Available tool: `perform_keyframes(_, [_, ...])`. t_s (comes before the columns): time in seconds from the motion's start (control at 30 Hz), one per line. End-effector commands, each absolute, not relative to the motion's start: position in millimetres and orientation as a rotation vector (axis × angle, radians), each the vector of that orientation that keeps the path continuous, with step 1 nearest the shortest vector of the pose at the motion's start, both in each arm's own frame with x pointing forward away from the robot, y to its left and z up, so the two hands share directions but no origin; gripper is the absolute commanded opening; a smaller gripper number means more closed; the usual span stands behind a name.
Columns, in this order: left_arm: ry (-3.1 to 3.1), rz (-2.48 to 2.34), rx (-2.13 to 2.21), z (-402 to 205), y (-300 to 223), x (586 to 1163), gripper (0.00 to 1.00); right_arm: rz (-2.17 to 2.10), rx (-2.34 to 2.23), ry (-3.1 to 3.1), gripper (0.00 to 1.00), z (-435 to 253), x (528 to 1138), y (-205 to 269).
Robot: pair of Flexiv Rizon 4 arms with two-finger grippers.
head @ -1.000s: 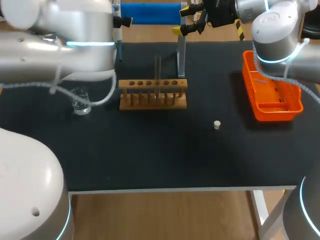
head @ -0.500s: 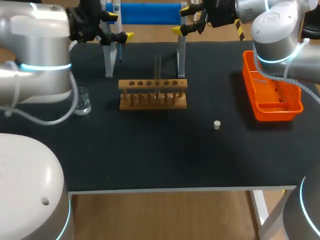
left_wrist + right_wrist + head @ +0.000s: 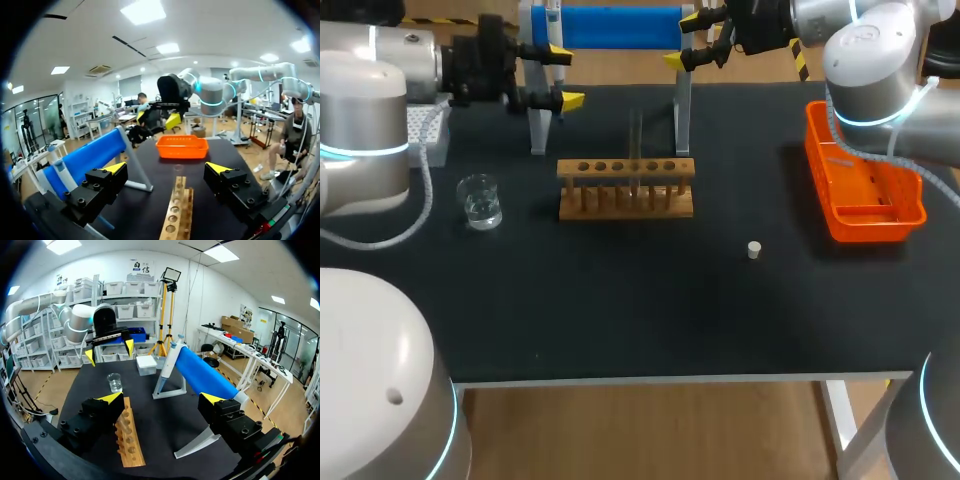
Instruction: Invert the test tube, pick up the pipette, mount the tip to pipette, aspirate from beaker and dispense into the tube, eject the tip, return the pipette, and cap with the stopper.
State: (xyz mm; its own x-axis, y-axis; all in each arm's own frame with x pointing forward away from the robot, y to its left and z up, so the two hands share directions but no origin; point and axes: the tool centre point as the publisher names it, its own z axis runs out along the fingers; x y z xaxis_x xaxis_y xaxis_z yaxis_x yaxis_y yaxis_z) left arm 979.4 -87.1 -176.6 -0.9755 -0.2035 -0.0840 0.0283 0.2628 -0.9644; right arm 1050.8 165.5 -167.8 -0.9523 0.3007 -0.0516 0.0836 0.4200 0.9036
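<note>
The left gripper point(image 3: 565, 75) and the right gripper point(image 3: 683, 38) hang wide open and empty at the table's far edge. Between them, nearer the robot, the test tube point(image 3: 635, 148) stands upright in the rack point(image 3: 625, 190).

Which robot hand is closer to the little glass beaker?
Left. The left gripper hangs near the table's back, a little behind the beaker. The right gripper is much farther, behind the far end of the wooden rack.
</note>
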Motion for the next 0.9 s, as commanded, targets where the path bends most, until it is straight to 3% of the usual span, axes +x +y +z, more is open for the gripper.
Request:
perform_keyframes(0.03, [2.375, -1.797, -0.133, -180, -96, 978, 1.00, 1.551, 0.339, 2.470, 1.00, -167, 1051, 165])
perform_keyframes(0.9, [2.543, -1.582, -0.111, -244, -151, 981, 1.00, 1.551, 0.339, 2.470, 1.00, -167, 1051, 165])
